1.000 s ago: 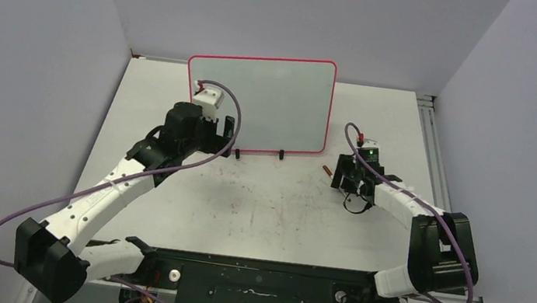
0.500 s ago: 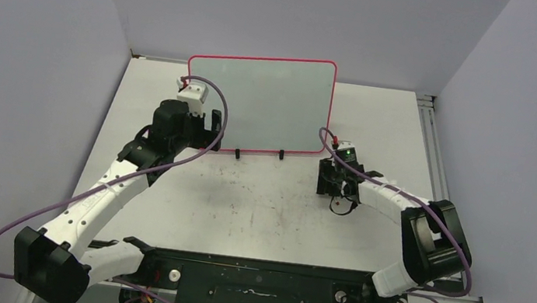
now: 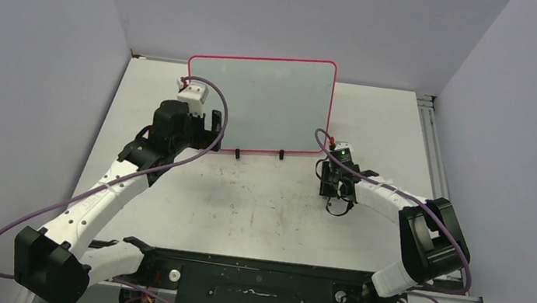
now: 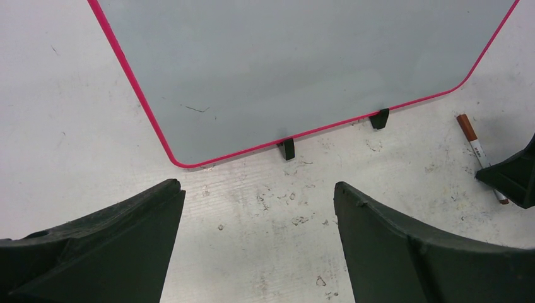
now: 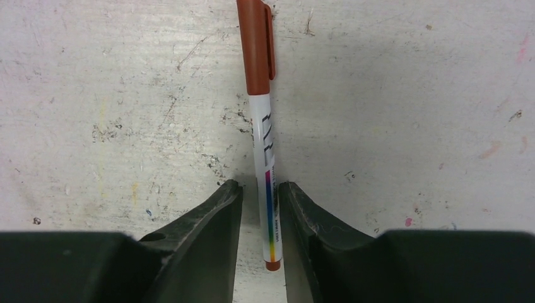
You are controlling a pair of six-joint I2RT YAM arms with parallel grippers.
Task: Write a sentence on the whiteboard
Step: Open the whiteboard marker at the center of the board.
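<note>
The whiteboard, pale grey with a pink-red rim, stands at the back of the table on two black clip feet. The sentence is out of view: the board's face shows only one tiny dark stroke. A marker with a reddish-brown cap and a white barrel lies flat on the table right of the board, also seen from the left wrist as the marker. My right gripper straddles its tail end, jaws narrowed, with a thin gap left of the barrel. My left gripper hovers wide open and empty before the board's lower left corner.
The table top is scuffed and stained with old ink marks. Grey walls close in on three sides. A metal rail runs along the table's right edge. A dark fingertip of the right gripper shows at the edge of the left wrist view.
My right gripper moved left over the marker and its jaws closed in from wide to nearly touching the barrel. The left arm drew back slightly to the left, then held still.
</note>
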